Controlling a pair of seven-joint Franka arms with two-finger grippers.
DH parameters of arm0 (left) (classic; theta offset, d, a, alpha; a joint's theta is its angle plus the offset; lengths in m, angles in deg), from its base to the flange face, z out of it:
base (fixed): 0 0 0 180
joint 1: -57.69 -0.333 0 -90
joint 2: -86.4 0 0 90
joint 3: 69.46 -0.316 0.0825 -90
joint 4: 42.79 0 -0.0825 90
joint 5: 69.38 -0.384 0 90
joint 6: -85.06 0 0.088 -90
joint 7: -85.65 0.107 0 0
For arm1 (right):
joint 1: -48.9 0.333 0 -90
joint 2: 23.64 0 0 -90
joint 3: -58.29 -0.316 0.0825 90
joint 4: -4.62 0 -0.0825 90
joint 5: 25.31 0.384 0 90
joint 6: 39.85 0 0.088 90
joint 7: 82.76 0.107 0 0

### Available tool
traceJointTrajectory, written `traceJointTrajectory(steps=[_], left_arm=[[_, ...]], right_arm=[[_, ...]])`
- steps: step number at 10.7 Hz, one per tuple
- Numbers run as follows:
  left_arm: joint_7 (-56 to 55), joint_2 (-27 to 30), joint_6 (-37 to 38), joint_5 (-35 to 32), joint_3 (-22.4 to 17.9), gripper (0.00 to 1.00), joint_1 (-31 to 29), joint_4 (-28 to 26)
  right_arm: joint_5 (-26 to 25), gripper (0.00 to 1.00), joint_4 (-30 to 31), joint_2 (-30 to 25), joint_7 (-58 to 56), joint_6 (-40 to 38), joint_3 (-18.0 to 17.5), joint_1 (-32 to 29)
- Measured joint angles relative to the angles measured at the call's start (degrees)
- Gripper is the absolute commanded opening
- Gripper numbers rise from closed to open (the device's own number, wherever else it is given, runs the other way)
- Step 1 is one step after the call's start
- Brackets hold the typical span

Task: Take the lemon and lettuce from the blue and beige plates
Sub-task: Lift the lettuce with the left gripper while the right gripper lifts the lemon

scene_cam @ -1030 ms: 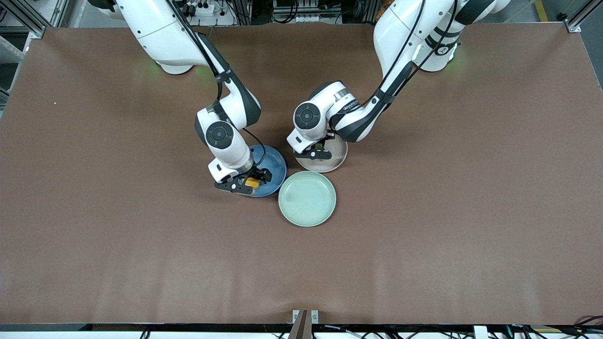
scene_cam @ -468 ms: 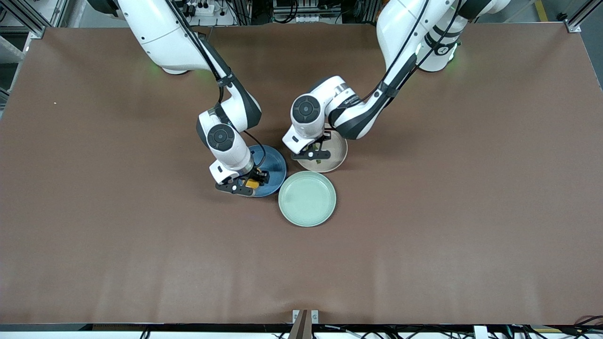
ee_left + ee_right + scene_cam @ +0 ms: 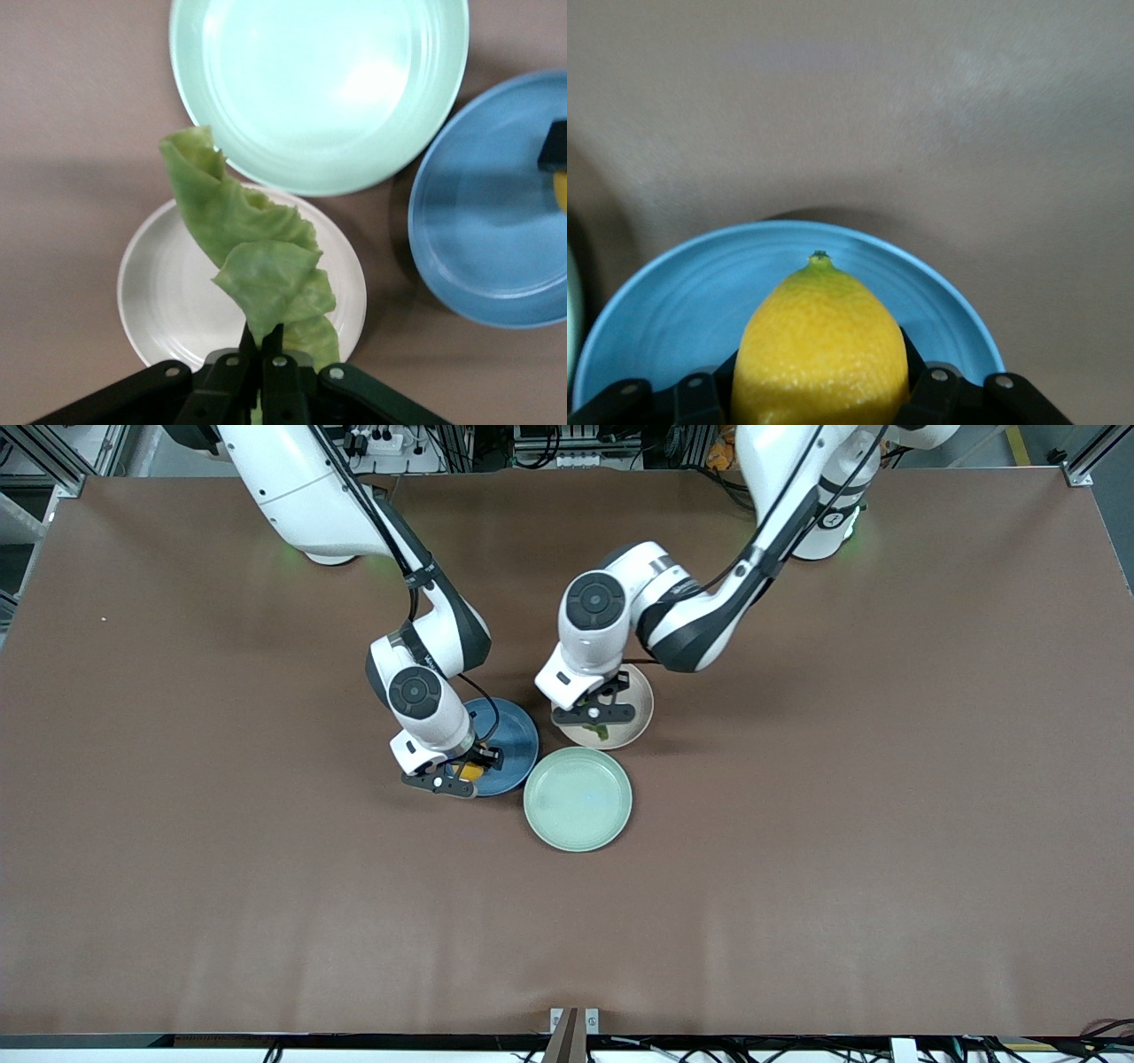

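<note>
**Lemon and lettuce both gripped, lift under way**

Lettuce (image 3: 257, 257) hangs from our left gripper (image 3: 263, 354), whose fingers are pinched tight on the leaf's stem end, directly over the beige plate (image 3: 159, 301). In the front view that left gripper (image 3: 595, 710) sits above the same plate (image 3: 640, 707). The leaf looks clear of the plate, though we cannot be sure its drooping tip is not touching.

Our right gripper (image 3: 819, 390) clamps the lemon (image 3: 821, 341) between its fingers over the blue plate (image 3: 673, 301). From the front, the gripper (image 3: 456, 772) covers the plate's edge at about 8 o'clock from the centre of the blue plate (image 3: 514, 731), and only a sliver of lemon (image 3: 469, 771) shows. We cannot tell whether the lemon is off the plate.

The 3 plates crowd together: the mint-green plate (image 3: 578, 798) lies at 6 o'clock from the gap between the other 2, nearest the front camera.

We judge these risks from here:
- The thin pinch on the limp leaf could slip or tear under a quick move.
- The smooth, rounded lemon could squirt out if the grip is off-centre.
- With both wrists so close together, a careless swing could bring the arms into contact.
</note>
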Motion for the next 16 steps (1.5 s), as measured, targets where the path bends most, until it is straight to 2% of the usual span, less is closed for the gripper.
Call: traceJointTrajectory(steps=[3,5,9,16], left_arm=[[0.2,1.8,2.5,-0.3,-0.3,0.00,-3.1,1.0],[2.6,2.4,6.2,-1.2,-0.5,0.00,-5.6,2.0],[9.0,3.6,7.5,-2.5,-0.7,0.00,-11.8,2.4],[22.8,4.6,8.4,-3.2,-0.8,0.00,-21.5,2.5]], right_arm=[[0.0,0.40,-4.1,-1.8,-3.9,-7.9,0.2,-2.9],[-0.1,0.40,-5.5,-3.5,-10.5,-13.5,0.3,-6.4],[-0.1,0.40,-10.1,-5.6,-23.0,-23.9,0.3,-12.8],[-0.7,0.40,-11.8,-8.0,-40.9,-30.9,0.4,-22.5]])
